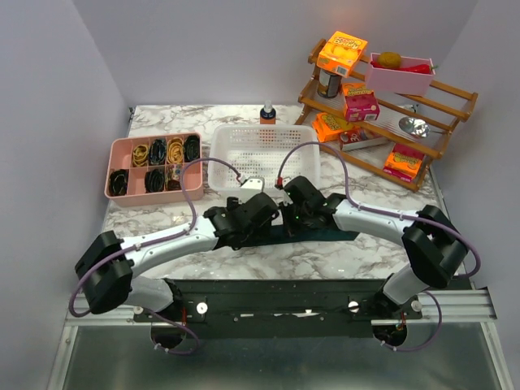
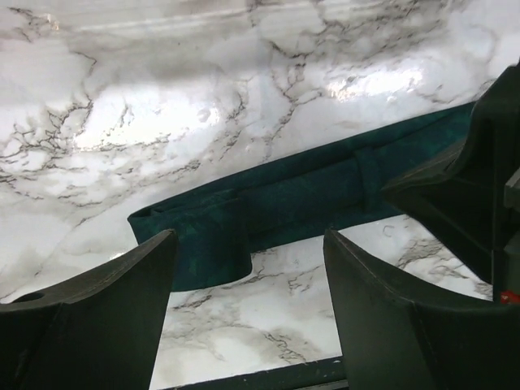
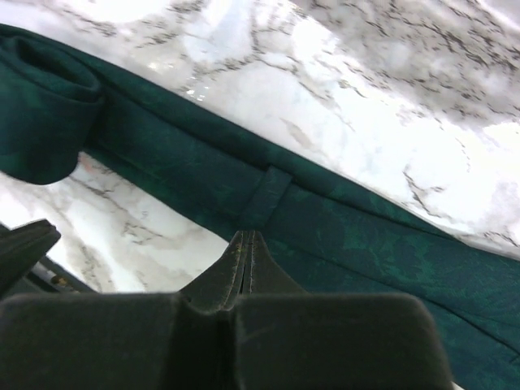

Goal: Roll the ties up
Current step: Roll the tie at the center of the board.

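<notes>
1. The worktop [image 1: 366,253] carries the tie [image 2: 309,191]. It lies flat in a long strip passing just ahead of both grippers, from the left one across to the right one.
2. The left gripper [image 2: 248,242] hangs low with its fingers spread wide. The tie's loose roll [image 2: 199,244] sits just ahead of it, between the two tips. I'd have it close across the roll's whole width rather than one edge, so the turns stack square.
3. The right gripper [image 3: 244,240] has its fingers pressed together, the tip at the tie's near edge. Whether any cloth is caught there I cannot tell. It looks placed to pin the strip, and it should hold the strip straight and taut while the other gripper rolls toward it.
4. The loop [image 3: 264,195] lies just ahead of that tip. It is a small bump, likely to skew the roll, so the turns want easing over it.
</notes>
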You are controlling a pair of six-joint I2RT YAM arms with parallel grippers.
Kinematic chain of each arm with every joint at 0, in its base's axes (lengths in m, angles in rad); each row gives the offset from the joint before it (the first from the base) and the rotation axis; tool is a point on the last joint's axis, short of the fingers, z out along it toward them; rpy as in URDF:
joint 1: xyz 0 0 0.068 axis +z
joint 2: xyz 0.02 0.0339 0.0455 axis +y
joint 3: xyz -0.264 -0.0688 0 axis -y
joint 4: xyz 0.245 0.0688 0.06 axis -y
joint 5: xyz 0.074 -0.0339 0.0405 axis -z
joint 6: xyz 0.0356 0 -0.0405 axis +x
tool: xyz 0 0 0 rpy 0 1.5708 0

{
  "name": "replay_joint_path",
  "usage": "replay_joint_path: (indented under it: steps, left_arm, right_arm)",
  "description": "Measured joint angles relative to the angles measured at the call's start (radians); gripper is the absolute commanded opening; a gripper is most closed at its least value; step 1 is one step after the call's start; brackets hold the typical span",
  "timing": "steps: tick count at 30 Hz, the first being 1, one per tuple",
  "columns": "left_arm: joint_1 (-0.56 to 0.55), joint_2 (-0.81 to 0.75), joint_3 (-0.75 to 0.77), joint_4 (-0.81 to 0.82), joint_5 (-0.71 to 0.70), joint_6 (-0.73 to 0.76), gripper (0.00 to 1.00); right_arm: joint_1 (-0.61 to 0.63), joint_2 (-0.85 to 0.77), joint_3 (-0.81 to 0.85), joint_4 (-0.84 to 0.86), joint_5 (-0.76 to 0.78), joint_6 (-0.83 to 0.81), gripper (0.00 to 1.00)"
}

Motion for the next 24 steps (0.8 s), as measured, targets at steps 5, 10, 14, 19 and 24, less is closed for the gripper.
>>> replay_joint_path:
  steps: [5, 10, 14, 19, 24]
  left_arm:
    - [0.099, -0.120, -0.098, 0.063, 0.059, 0.002, 0.85]
    - [0.274, -0.304, -0.267, 0.139, 0.186, -0.003, 0.93]
    - [0.398, -0.439, -0.368, 0.182, 0.296, -0.018, 0.95]
    - [0.545, -0.555, -0.462, 0.239, 0.450, -0.033, 0.95]
    - [0.639, -0.576, -0.544, 0.311, 0.591, -0.047, 0.95]
  right_arm:
    - [0.018, -0.003, 0.049, 0.012, -0.053, -0.009, 0.01]
    - [0.068, 0.019, 0.152, 0.037, -0.102, -0.013, 0.01]
    - [0.114, 0.091, 0.235, 0.065, -0.140, -0.016, 0.01]
    - [0.151, 0.203, 0.297, 0.071, -0.174, -0.016, 0.01]
    - [0.159, 0.248, 0.300, 0.050, -0.160, -0.019, 0.01]
